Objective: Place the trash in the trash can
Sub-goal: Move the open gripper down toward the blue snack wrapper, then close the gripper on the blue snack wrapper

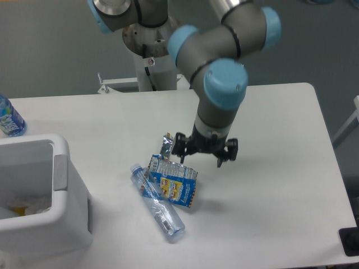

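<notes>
A crumpled blue-and-yellow snack wrapper (pixel 174 182) lies in the middle of the table. A small silver foil wrapper (pixel 166 144) sits just behind it. A crushed clear plastic bottle (pixel 158 203) lies diagonally over the snack wrapper's left edge. My gripper (pixel 201 156) hangs open just right of the foil wrapper and above the snack wrapper's far right corner, holding nothing. The white trash can (pixel 66 199) stands at the left front of the table, with some scraps visible inside.
An intact bottle with a blue label (pixel 9 118) stands at the far left edge behind the bin. The arm's base column (pixel 152 53) rises behind the table. A dark object (pixel 351 241) sits at the front right corner.
</notes>
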Motion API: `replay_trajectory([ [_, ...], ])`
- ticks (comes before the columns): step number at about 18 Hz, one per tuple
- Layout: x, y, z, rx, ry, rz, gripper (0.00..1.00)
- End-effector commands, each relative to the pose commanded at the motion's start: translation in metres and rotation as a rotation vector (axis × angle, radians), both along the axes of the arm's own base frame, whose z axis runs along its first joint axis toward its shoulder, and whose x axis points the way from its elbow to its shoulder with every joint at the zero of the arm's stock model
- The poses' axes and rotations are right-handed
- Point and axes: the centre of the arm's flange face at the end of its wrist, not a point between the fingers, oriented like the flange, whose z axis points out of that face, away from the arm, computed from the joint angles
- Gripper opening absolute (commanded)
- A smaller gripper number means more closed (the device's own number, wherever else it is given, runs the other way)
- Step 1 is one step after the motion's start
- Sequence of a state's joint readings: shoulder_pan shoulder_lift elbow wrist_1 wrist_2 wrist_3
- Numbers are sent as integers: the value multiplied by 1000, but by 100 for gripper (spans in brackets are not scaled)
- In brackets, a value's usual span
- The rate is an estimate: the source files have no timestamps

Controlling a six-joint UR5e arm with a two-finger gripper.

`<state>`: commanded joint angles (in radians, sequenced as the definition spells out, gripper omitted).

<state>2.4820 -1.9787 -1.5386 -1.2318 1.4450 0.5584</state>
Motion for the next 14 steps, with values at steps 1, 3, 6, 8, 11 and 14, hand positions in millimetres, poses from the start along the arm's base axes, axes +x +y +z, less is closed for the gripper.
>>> replay_trajectory([
  [1, -2, 0, -5, -7, -4, 3, 100],
  [3, -4, 2, -17, -17, -14, 3, 100],
  [6, -8, 7, -41, -30, -28, 13, 100],
  [8, -4, 8, -48, -34, -31, 21, 100],
  [11, 0, 5, -60, -43, -37, 19, 100],
  [14, 7, 6, -71, -51, -44, 10, 100],
])
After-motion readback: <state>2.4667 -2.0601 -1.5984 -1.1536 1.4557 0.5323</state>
